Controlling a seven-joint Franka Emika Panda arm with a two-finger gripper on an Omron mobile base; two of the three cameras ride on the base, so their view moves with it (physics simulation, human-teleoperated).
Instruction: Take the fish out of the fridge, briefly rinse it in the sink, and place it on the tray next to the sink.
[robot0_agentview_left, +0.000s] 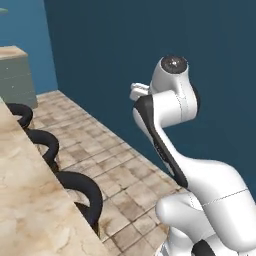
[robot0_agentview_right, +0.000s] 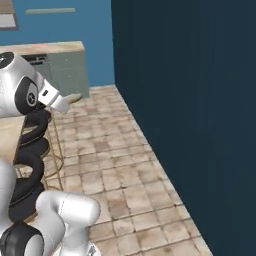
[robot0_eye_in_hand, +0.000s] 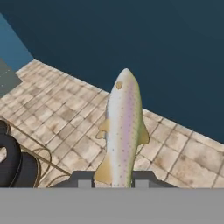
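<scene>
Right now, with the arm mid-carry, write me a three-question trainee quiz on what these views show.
1. True or false: the fish sits between the gripper fingertips, head pointing away from the hand.
2. Multiple choice: what lies beyond the fish in the hand view? A) a sink basin B) tiled floor and a dark blue wall C) open fridge shelves
3. Fill in: in the left base view, the black round seats beside the marble counter are ____.

Key: 1 true; 2 B; 3 stools
</scene>
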